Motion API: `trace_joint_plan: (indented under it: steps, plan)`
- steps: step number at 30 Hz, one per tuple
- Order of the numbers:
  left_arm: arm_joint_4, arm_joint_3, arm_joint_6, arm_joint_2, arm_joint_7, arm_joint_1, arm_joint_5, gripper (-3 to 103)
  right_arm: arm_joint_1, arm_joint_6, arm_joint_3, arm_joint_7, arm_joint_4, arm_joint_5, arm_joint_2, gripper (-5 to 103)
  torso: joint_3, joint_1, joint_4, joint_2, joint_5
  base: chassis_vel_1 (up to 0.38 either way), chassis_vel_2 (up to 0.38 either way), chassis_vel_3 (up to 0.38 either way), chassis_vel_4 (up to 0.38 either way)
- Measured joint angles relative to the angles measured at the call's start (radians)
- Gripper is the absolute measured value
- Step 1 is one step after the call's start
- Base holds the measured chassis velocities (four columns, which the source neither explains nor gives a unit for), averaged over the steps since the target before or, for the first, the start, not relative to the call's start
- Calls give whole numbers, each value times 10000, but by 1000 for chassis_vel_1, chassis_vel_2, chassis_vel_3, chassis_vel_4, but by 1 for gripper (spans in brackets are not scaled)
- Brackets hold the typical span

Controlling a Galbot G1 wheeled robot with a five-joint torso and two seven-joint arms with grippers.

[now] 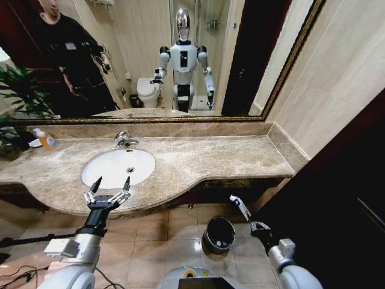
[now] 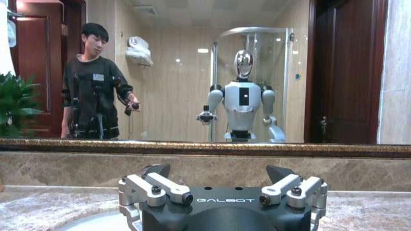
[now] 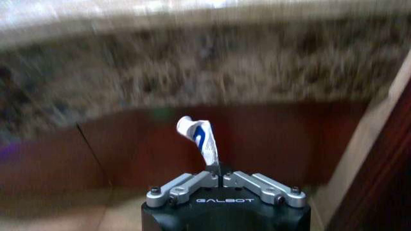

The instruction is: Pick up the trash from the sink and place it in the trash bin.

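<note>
The big beige marble countertop [image 1: 228, 158] runs across the room under a wide mirror [image 1: 198, 54]. Set in the countertop, toward nine o'clock, is the white oval sink [image 1: 114, 166], with its shiny faucet [image 1: 124, 139] at the sink's twelve o'clock. An orange soap bottle [image 1: 47, 141] stands far off at the sink's ten o'clock.

Down on the tiled floor [image 1: 162, 235], below the countertop edge, sits the small round trash bin [image 1: 219, 234], with a bit of white inside it.

The left gripper [image 1: 109, 191] hangs at the sink's six o'clock, over the front edge, with its fingers spread wide apart and nothing in them.

The right gripper [image 1: 251, 223] is at the bin's two o'clock, just beside it. Its fingers are pinched tight on a small white tube with blue marks [image 1: 239, 207], which sticks up out of them.
</note>
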Motion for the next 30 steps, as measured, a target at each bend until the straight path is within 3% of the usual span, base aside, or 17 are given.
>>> trace_joint_plan:
  steps: [17,24,26,30]
  plan:
    - [0,1,0,0,0,0,0,100,2208,340,-619,645,-3529,-1283,1118,0,0,0,0,-1,0,0,0,0,0]
    - [0,0,0,0,0,0,0,100,2829,556,-957,1029,-4712,-1495,1185,0,0,0,0,-1,-1,0,0,0,0]
    - [0,0,0,0,0,0,0,100,2993,575,-1004,1149,-4868,-1574,1314,11,0,0,0,-1,0,0,0,0,0]
    - [0,0,0,0,1,0,0,100,3130,592,-1013,1266,-4899,-1634,1458,21,0,0,0,-1,0,0,0,0,0]
